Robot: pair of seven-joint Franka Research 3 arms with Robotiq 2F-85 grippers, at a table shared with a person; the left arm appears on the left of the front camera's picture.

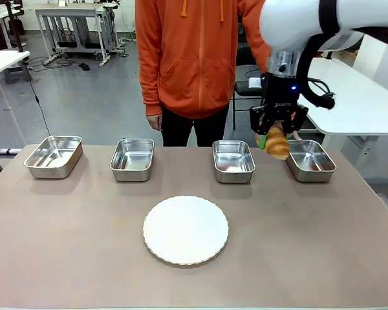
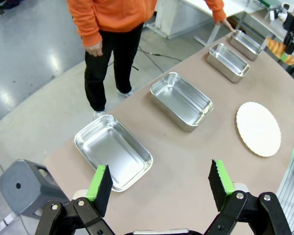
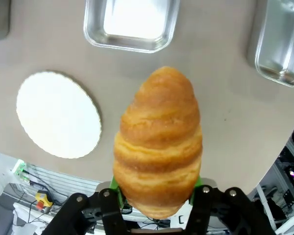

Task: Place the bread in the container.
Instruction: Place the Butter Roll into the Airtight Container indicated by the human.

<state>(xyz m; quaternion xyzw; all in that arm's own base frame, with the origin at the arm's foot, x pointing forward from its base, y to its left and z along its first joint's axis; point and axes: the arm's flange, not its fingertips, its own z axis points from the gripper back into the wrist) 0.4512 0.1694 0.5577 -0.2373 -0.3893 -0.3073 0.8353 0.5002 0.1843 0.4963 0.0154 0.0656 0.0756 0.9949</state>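
Protruding from right gripper (image 3: pixel 157 185), bread (image 3: pixel 159 142), clamped, seemingly tilted

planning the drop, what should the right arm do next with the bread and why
Probably shift the right gripper toward the robot's right: the bread it grips hangs over bare table beside the rightmost pan, near the person's hand.

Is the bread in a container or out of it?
Out. The right gripper holds the bread in the air, near the rightmost container, not inside it.
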